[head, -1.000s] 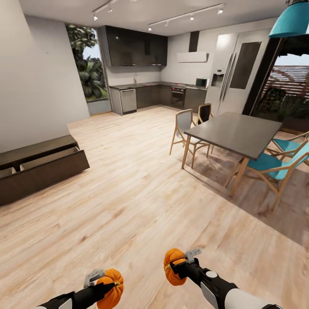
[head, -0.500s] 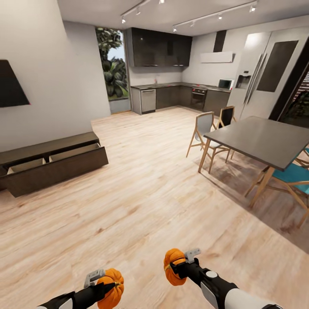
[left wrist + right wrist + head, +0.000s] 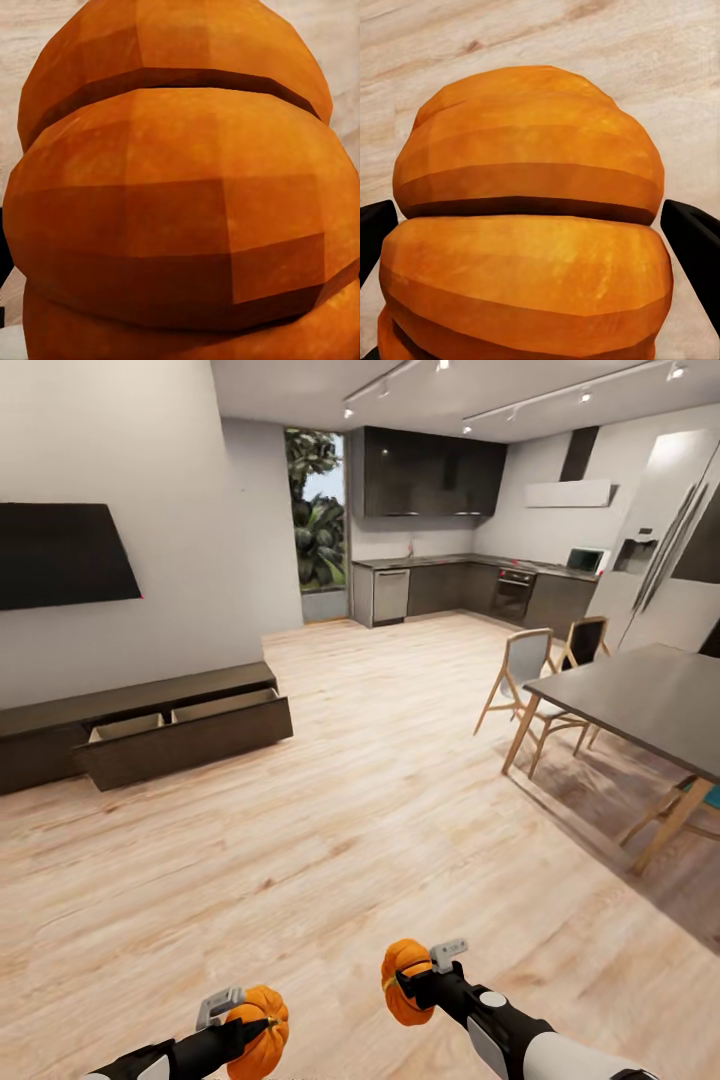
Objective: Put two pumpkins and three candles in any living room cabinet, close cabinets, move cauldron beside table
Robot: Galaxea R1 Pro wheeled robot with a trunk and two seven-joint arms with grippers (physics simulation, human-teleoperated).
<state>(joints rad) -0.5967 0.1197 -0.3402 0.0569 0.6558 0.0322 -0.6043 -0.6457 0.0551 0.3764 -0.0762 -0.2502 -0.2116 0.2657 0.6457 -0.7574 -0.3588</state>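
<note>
I carry one orange ribbed pumpkin in each hand. My left gripper [image 3: 250, 1028] is shut on a pumpkin [image 3: 260, 1032] at the lower left of the head view; that pumpkin [image 3: 180, 195] crowds the left wrist view. My right gripper [image 3: 405, 982] is shut on the other pumpkin [image 3: 404, 980], and its dark fingers [image 3: 694, 240] flank the pumpkin [image 3: 529, 225] in the right wrist view. The long low dark-brown cabinet [image 3: 60, 730] stands against the left wall, far ahead, with one drawer [image 3: 190, 732] pulled open, its tan interior showing. No candles or cauldron in sight.
A dark TV [image 3: 60, 552] hangs above the cabinet. A grey dining table [image 3: 640, 700] with wooden chairs [image 3: 525, 680] stands at the right. The kitchen [image 3: 450, 580] lies at the back. Wide light wood floor [image 3: 340, 840] stretches between me and the cabinet.
The whole view has swung left: cabinet and table have slid rightward in the picture and the TV has come into sight. Both grippers keep their pumpkins in the same pose.
</note>
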